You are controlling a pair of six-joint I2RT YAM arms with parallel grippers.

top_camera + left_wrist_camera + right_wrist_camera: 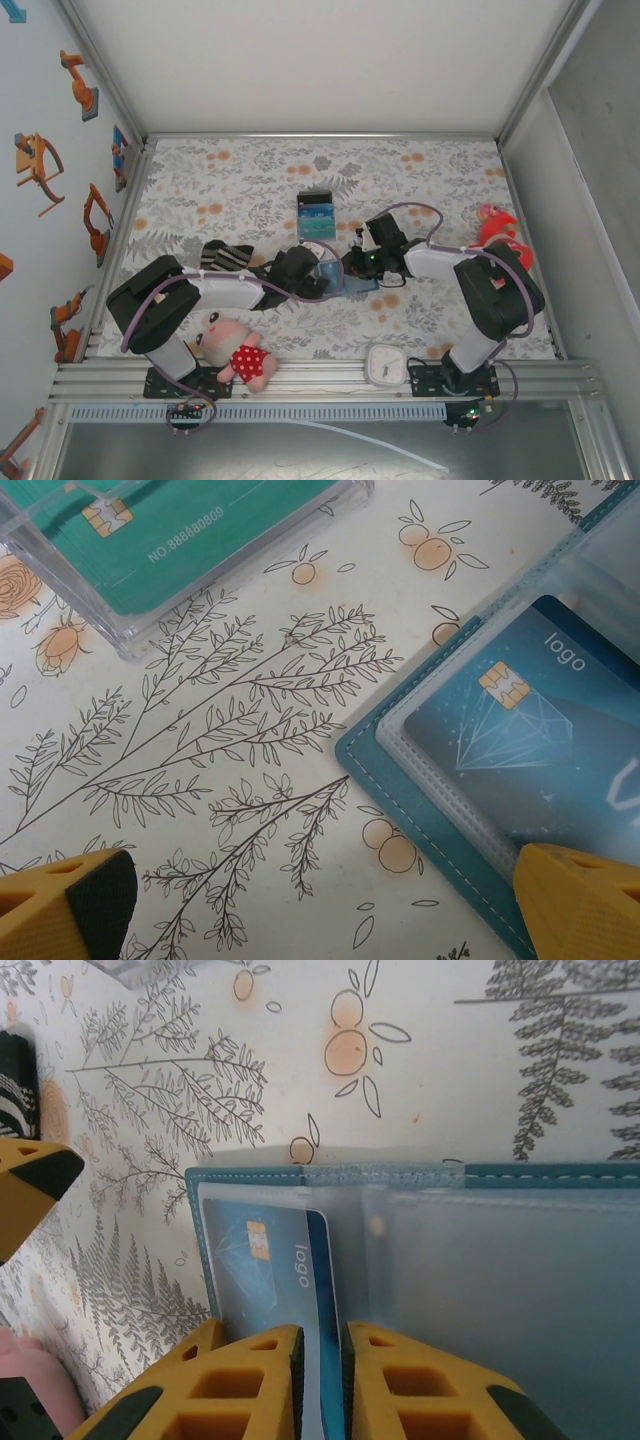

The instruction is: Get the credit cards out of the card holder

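Locate the flat steel-blue bifold card holder [372, 763] on the floral-print tablecloth [250, 680]. It lies open at mid-table, between the two arms, with its clear plastic sleeves facing up. One dark blue card [265, 1260], marked with a gold chip and the word "logo", sits in the sleeve at the end of the card holder that appears on the left in the right wrist view.

Check the right gripper [322, 1360]. Its yellow fingers [250, 1380] stand narrow, closing on one edge of the dark blue card, which runs into the slit between them.

Check the left gripper [320, 905]. Its yellow fingers [60, 905] are spread wide and hold nothing. One fingertip is over bare tablecloth and the other is over the border of the card holder. You cannot tell whether that fingertip touches it.

Note the clear plastic box [316, 215] holding teal cards [200, 530]. It stands farther up the table, near the card holder but apart from it. A black-and-white striped sock [225, 255] lies to the left of the left gripper.
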